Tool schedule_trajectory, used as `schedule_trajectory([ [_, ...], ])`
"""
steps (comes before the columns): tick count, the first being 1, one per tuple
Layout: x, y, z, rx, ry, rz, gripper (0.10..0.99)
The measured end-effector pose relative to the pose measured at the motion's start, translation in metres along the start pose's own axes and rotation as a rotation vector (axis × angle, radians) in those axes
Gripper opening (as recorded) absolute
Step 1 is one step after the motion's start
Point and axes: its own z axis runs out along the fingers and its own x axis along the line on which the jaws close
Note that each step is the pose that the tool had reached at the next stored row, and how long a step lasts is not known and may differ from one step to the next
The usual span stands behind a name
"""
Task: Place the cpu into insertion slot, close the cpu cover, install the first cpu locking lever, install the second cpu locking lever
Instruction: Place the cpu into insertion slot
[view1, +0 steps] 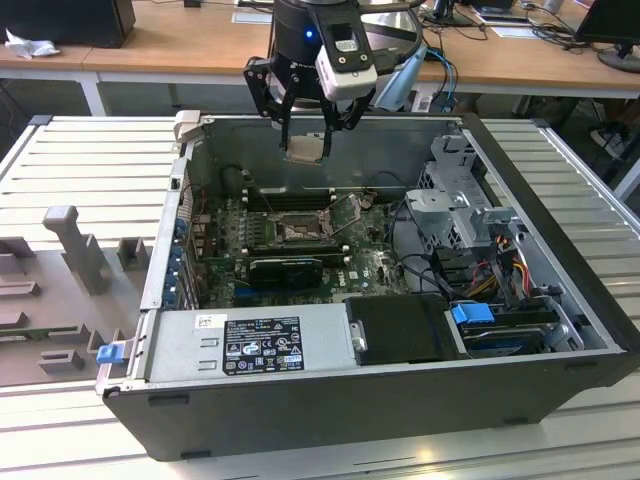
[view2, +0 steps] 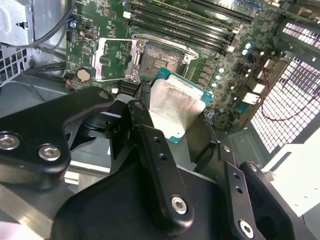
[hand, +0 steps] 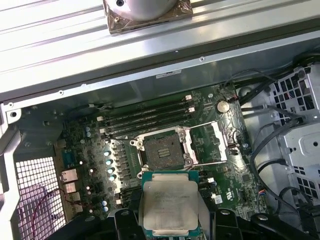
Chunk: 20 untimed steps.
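We have the gripper (view1: 306, 136) clamped on the cpu (hand: 170, 205), held level well above the insertion slot (hand: 162, 150). Beside the slot, the cpu cover (hand: 210, 142) lies open. We judge that squaring the chip's edges to the slot matters most.

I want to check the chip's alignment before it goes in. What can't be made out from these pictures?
Underside of the cpu, held by the gripper: it faces away in both wrist views.
The cpu's side edges, second wrist view: partly covered by the black fingers.
Pins of the insertion slot: too small and dark, exterior view included.
Hinge of the open cpu cover: too small to tell.
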Motion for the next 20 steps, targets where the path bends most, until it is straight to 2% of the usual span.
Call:
schedule_trajectory([
  [20,0.0,0.0,0.0,-0.001,-0.0043,0.049,0.529],
])
